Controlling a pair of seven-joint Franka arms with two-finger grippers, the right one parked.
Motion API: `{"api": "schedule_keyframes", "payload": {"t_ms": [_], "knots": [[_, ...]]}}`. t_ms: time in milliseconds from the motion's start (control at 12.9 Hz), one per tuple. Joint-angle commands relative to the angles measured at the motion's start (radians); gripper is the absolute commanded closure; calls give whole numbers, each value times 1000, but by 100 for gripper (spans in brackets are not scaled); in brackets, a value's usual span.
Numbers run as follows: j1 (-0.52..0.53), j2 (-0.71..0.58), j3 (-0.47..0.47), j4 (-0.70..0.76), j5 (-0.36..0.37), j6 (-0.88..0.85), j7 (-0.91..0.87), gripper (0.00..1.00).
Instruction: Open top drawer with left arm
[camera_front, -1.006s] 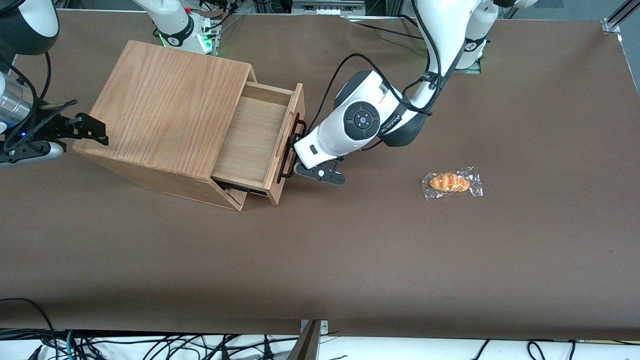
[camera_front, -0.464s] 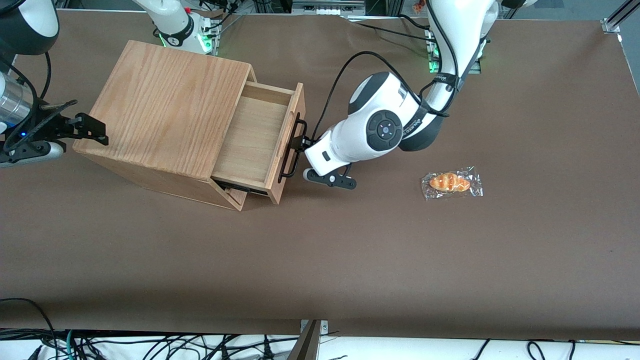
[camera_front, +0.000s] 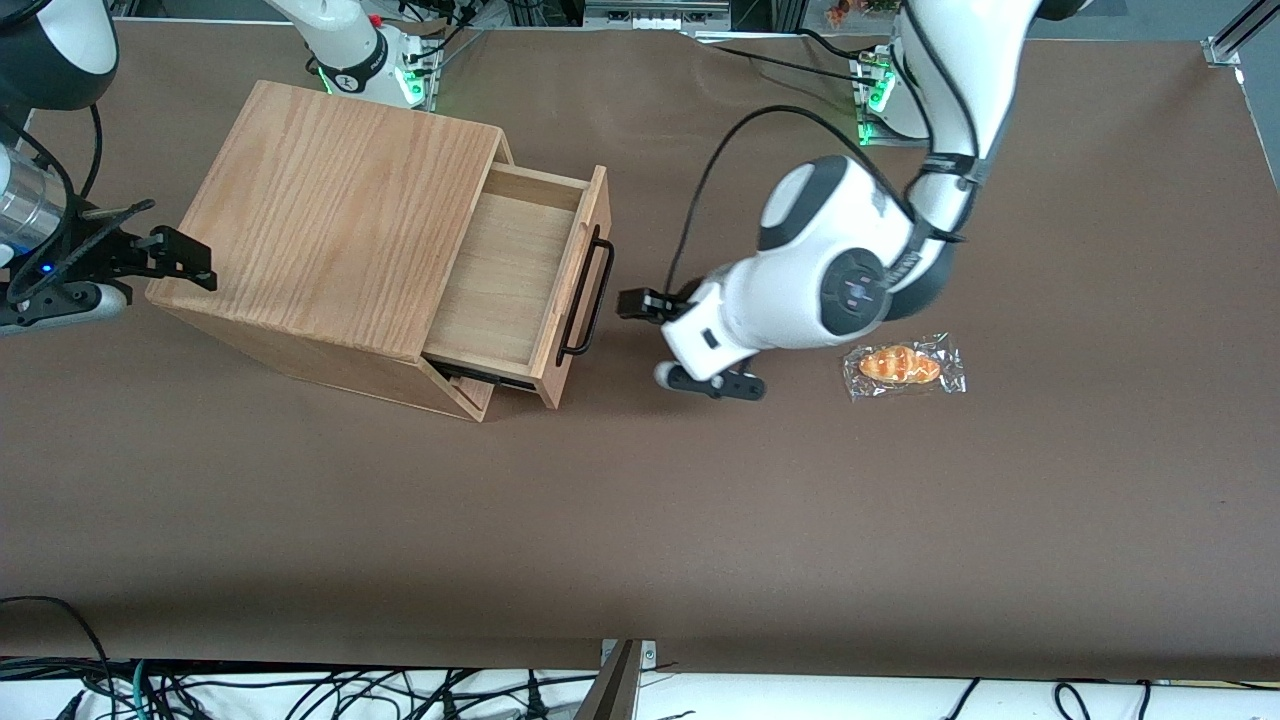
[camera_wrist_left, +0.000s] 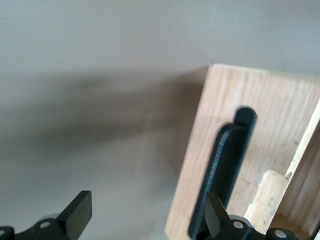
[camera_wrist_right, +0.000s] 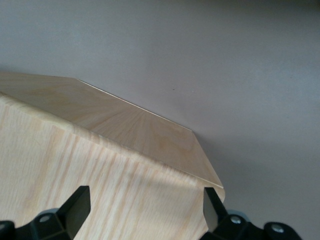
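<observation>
On the brown surface (camera_front: 300, 520), toward the parked arm's end, stands a wooden cabinet (camera_front: 330, 220). The top drawer (camera_front: 520, 275) is pulled well out of it, its black bar handle (camera_front: 586, 297) free. Just beside the handle, not touching it, hangs the tool (camera_front: 640, 303) of the left arm (camera_front: 830, 280), its fingers (camera_wrist_left: 80, 212) spread wide and holding nothing. A wrapped pastry (camera_front: 903, 365) lies near the arm.
</observation>
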Motion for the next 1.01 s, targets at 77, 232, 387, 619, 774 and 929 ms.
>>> {"api": "schedule_keyframes", "payload": {"t_ms": [77,232,387,619,774,929], "knots": [[128,-31,4,-4,73,-122,16,0],[170,-36,1,-48,265,-141,37,0],[239,-33,2,-61,290,-140,106,0],[336,-34,2,-73,365,-135,241,0],[378,-66,5,-103,437,-135,328,0],[431,-100,4,-137,454,-146,431,0]]}}
